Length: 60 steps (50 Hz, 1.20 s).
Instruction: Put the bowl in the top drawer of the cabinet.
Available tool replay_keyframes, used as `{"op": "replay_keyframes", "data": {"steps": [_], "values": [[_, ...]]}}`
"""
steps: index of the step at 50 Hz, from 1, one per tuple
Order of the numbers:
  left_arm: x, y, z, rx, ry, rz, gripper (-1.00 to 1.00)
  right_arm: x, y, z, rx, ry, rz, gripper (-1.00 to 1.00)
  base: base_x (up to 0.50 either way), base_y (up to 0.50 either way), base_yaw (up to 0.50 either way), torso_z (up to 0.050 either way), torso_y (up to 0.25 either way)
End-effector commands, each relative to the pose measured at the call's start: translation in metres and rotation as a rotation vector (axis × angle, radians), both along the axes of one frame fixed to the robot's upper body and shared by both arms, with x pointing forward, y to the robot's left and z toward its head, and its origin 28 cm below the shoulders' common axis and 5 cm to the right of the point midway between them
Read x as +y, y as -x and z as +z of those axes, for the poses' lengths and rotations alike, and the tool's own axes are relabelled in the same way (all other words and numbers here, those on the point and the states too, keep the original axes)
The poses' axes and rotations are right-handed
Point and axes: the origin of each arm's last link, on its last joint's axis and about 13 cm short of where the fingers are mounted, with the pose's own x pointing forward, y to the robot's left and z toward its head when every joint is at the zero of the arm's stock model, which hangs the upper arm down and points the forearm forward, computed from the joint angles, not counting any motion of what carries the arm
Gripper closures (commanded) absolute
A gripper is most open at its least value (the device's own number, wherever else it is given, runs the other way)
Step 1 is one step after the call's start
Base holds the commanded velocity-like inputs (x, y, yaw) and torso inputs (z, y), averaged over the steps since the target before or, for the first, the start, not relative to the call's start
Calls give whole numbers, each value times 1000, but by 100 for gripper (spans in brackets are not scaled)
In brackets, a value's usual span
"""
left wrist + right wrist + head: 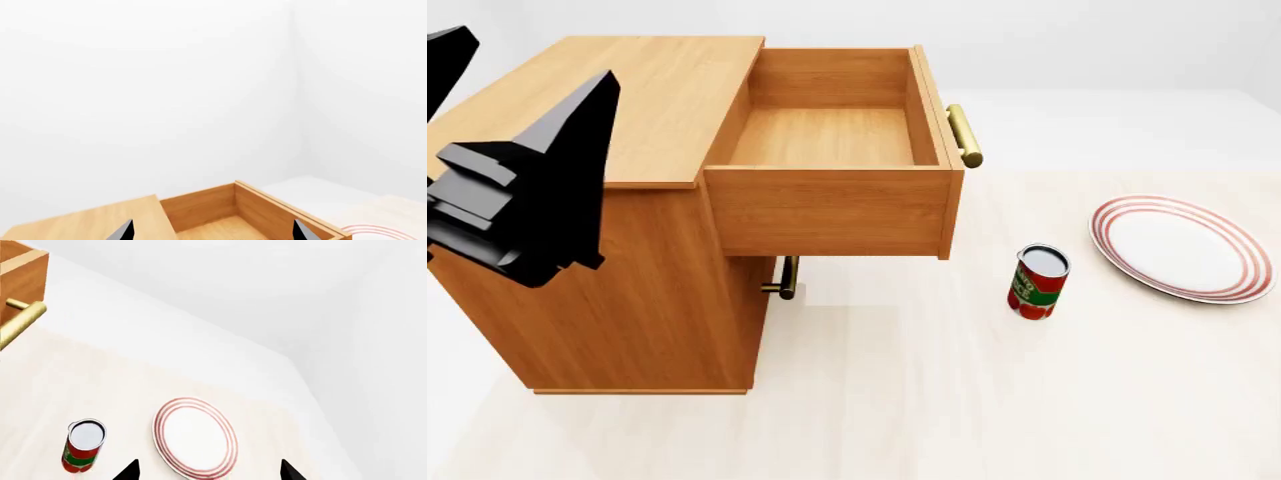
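The bowl shows in no view. The orange-brown cabinet point(627, 270) stands at the left of the head view. Its top drawer point(827, 205) is pulled fully out, with a bare wooden floor and a brass bar handle point(964, 135). My left gripper point(213, 232) is open, with nothing between its dark fingertips. It hangs high on the near side of the cabinet. My right gripper point(209, 472) is open too and holds nothing. It hovers short of the plate point(195, 435).
A white plate with red rim rings point(1181, 247) lies on the pale floor at the right. A red can point(1038, 282) stands between it and the cabinet. The lower drawer's small brass handle point(785, 278) shows under the open drawer. My black left arm point(521, 190) fills the left edge.
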Motion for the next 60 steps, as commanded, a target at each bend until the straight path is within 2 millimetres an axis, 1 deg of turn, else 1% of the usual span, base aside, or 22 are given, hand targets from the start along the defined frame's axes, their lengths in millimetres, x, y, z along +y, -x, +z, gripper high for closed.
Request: {"op": "replay_keyframes", "data": {"steps": [1,5,13,23,33,43,46,50,56,60], "values": [[1,5,-6,12,26,16,-100,-34,13,-25,118,-49,-122,-100,0,0,0,0,0],[1,6,-6,13,28,14,-100,-44,17,-41,177,-51,-166,-100,0,0,0,0,0],[0,5,-6,13,35,8,-100,-57,14,-67,294,-16,-218,-100,0,0,0,0,0],[0,6,-6,14,30,10,-100,-68,3,-87,385,11,-253,-100,0,0,0,0,0],[1,6,-4,6,17,15,-100,-71,-8,-115,452,27,-254,-100,0,0,0,0,0],[1,5,-5,6,15,15,-100,-75,-13,-146,529,23,-274,-100,0,0,0,0,0],[1,5,-5,7,15,13,-100,-75,-14,-153,542,19,-274,-100,0,0,0,0,0],[1,6,-5,9,15,11,-100,-68,-15,-168,558,13,-267,-100,0,0,0,0,0],[1,6,-6,14,15,10,-100,-52,-38,-186,581,13,-254,-100,0,0,0,0,0],[1,6,-7,16,16,10,-100,-48,-45,-197,593,13,-248,-100,0,0,0,0,0]]}}
